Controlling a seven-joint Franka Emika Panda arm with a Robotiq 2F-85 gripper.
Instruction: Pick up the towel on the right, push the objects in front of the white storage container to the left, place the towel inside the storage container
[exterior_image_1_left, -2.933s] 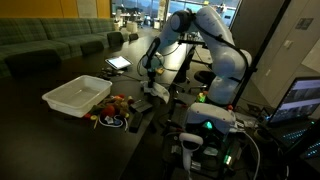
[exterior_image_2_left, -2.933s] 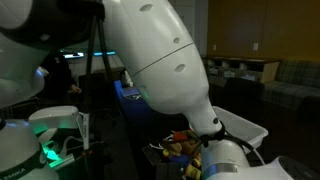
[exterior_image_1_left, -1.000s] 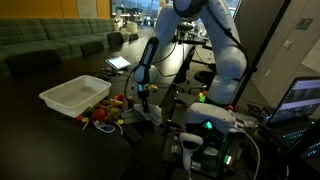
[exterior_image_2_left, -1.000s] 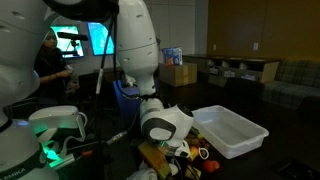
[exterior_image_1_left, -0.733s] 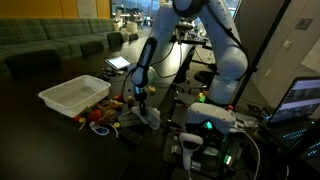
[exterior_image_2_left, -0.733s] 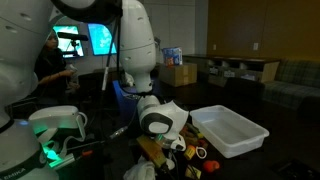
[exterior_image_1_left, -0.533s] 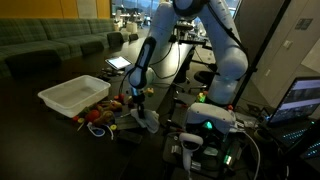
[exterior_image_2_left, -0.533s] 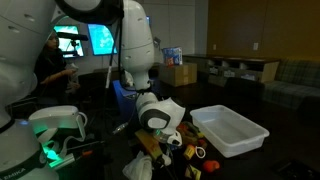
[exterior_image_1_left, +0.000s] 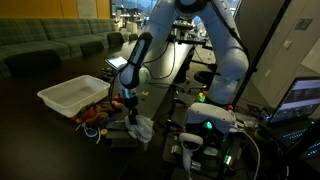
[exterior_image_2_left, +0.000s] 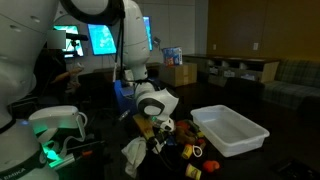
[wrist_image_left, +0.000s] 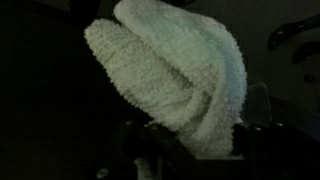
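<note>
My gripper (exterior_image_1_left: 131, 112) is shut on a white towel (exterior_image_1_left: 141, 128), which hangs from it just above the dark table. The towel also shows in an exterior view (exterior_image_2_left: 133, 153) and fills the wrist view (wrist_image_left: 185, 75). The white storage container (exterior_image_1_left: 72, 96) stands beyond the gripper and shows in both exterior views (exterior_image_2_left: 230, 128). Several small coloured objects (exterior_image_1_left: 98, 116) lie on the table in front of the container, right next to the gripper; they also show in an exterior view (exterior_image_2_left: 180, 142).
A tablet (exterior_image_1_left: 118, 62) lies further back on the table. A green sofa (exterior_image_1_left: 45, 42) runs along the far wall. A lit control box (exterior_image_1_left: 208, 123) and a laptop (exterior_image_1_left: 301, 100) stand beside the robot base.
My gripper has moved along the table with the towel hanging from it, toward the coloured objects. The objects in front of the container have stayed where they were.
</note>
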